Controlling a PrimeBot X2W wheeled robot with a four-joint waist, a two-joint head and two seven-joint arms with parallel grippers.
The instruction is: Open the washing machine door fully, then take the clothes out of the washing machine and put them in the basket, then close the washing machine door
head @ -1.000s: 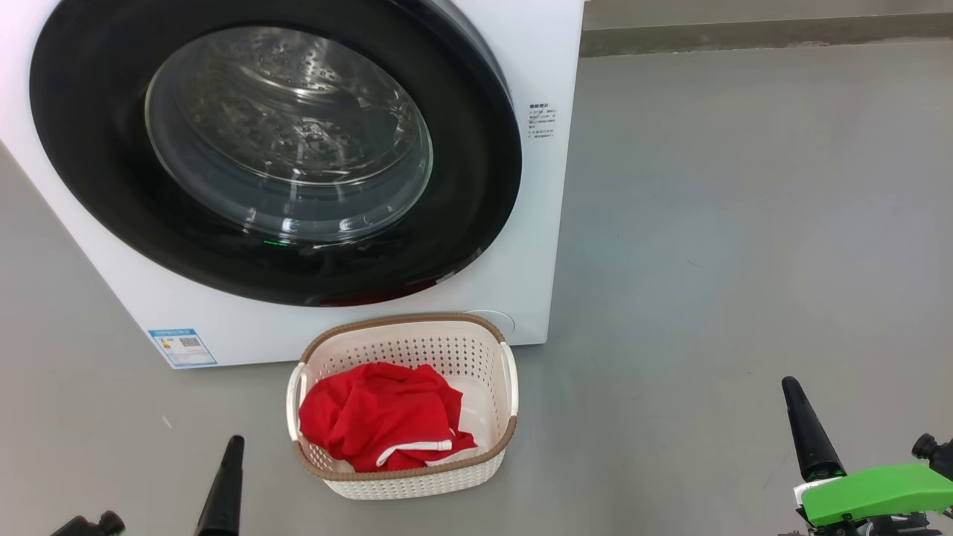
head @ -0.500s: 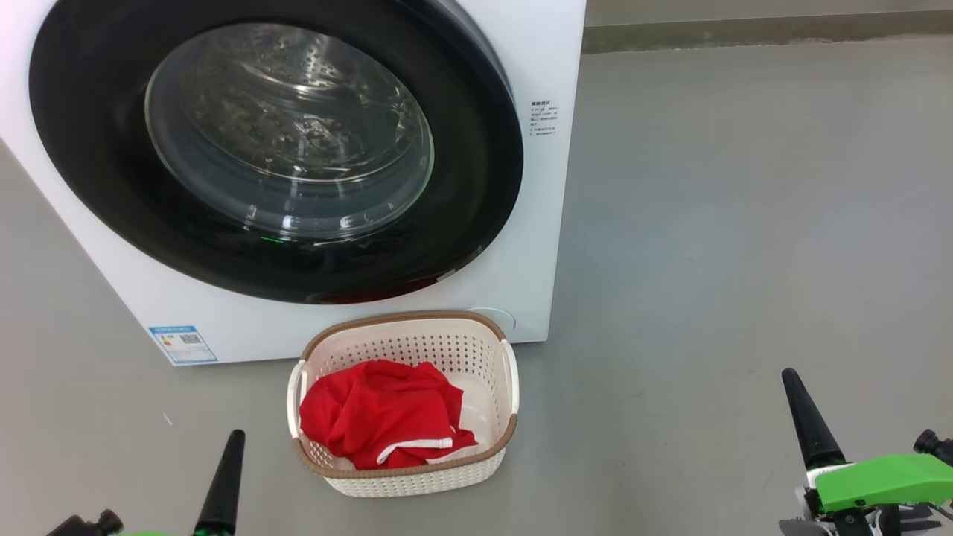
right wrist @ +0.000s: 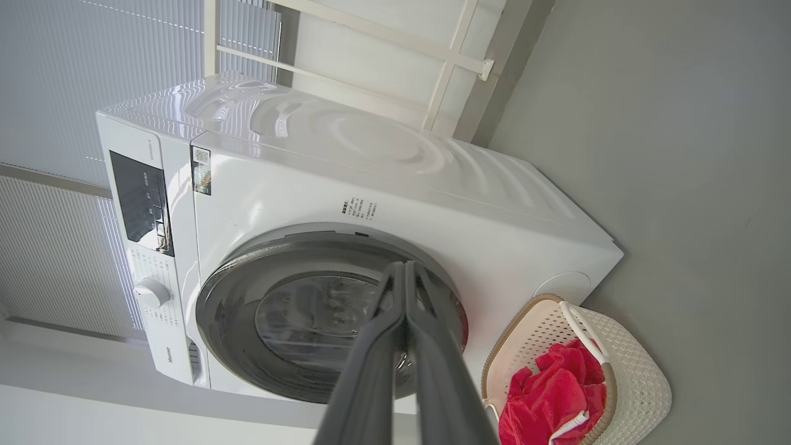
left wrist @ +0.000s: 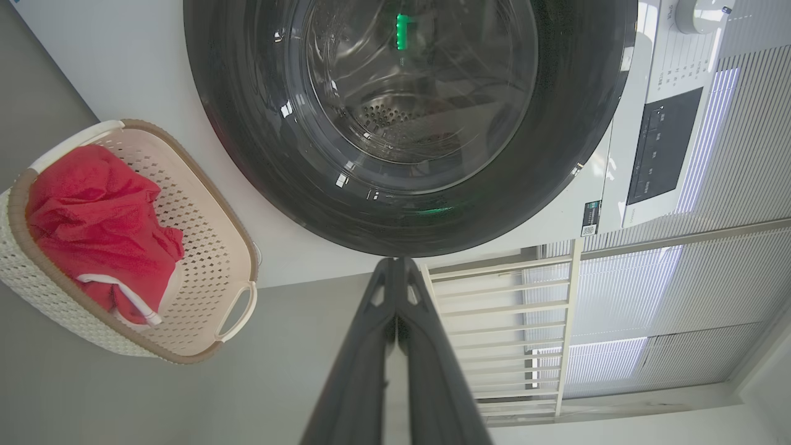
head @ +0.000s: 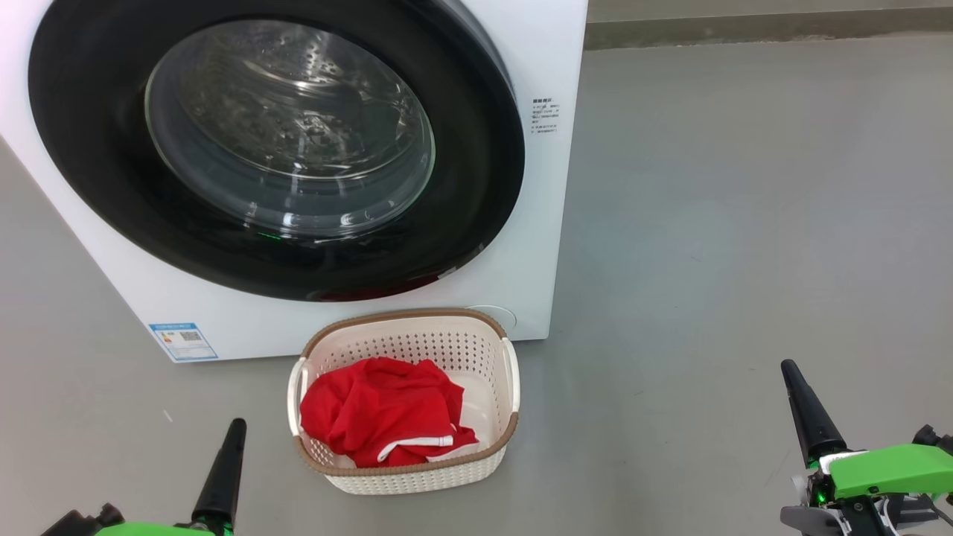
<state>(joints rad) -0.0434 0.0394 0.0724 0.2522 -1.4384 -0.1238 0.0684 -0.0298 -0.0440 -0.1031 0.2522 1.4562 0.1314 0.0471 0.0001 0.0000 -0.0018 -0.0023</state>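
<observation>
While both arms hang low over the grey floor, the left end effector has its two dark fingers pressed together into a single point and carries nothing. The right end effector is drawn together and empty in the same way. The basket stands on the floor between them, near the left end effector on its inner side and well apart from the right one. Its far rim is just beside the front of the washing machine. The clothes lie inside the basket as a crumpled red heap, bunched toward the side nearer the left end effector. A white-trimmed edge of them shows toward the near rim. The washing machine rises beyond the basket, ahead of the left end effector and off to the inner side of the right one. The washing machine door is shut flat against the front, and the steel drum is visible through its glass. In the left wrist view the joined fingertips point at the lower part of the door's black rim, apart from it, with the basket off to the left of the fingers. In the right wrist view the joined fingers point toward the door, and the basket with its red heap sits at the lower right of them. A blue label is stuck on the machine's lower front corner, ahead of the left end effector.
</observation>
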